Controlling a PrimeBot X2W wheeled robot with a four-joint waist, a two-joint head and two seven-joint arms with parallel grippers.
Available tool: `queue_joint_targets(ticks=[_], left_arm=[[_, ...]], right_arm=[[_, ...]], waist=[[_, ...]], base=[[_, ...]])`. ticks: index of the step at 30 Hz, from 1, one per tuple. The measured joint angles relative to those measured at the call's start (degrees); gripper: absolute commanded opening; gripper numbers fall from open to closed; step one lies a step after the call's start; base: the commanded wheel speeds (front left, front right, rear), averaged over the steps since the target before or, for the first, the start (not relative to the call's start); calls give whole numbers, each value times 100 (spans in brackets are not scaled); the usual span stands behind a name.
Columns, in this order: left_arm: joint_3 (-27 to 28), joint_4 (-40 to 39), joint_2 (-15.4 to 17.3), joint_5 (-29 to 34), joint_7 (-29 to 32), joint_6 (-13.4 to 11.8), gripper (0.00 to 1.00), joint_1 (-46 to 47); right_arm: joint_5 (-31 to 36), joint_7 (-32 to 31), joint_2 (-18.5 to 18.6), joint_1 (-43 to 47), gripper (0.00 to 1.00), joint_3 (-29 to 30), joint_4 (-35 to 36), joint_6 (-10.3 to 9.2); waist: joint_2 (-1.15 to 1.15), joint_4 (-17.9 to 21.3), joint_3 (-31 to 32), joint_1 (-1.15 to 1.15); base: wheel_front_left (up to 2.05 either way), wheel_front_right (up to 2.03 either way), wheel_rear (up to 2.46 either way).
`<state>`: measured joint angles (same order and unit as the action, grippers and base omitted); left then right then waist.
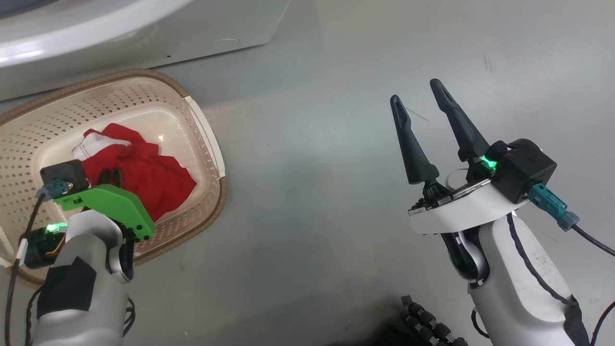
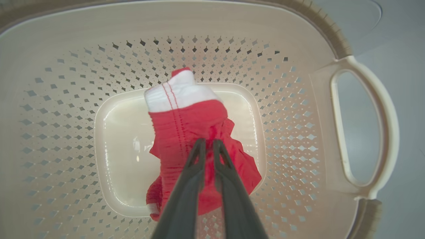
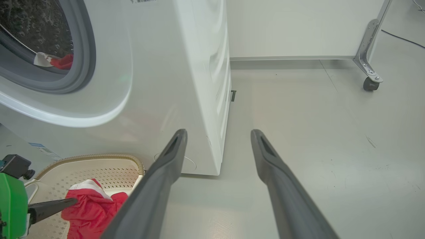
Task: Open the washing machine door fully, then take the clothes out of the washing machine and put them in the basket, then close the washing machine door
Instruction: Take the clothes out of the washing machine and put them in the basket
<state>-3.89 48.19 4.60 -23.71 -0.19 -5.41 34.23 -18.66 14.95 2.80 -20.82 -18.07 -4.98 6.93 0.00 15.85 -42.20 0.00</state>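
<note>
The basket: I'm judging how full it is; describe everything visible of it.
The basket is cream plastic, a rounded rectangle with diamond-perforated walls, a solid glossy bottom, a brown woven-look rim and a loop handle. It stands upright on the floor by the washing machine. A red garment with white trim lies inside, the left gripper closed on it.

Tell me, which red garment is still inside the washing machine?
The small red piece with white trim, behind the grey gasket of the washing machine. The other red garment already lies in the cream basket.
</note>
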Motion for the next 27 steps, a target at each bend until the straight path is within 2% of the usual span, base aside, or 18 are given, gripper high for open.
queue_joint_targets(ticks=[9, 17, 27], left_arm=[[-151, 472, -37, 79, -400, 85, 100, 85], [-250, 643, -165, 119, -989, 213, 100, 67], [-448, 410, -236, 172, -1425, 445, 100, -126]], right_arm=[[0, 0, 1, -32, 100, 11, -167, 0], [26, 0, 0, -14, 100, 69, -349, 1], [170, 0, 13, 311, 100, 248, -627, 2]], waist=[[0, -52, 212, 0], [0, -167, 610, 0], [0, -447, 1239, 0]], base=[[0, 0, 0], [0, 0, 0], [0, 0, 0]])
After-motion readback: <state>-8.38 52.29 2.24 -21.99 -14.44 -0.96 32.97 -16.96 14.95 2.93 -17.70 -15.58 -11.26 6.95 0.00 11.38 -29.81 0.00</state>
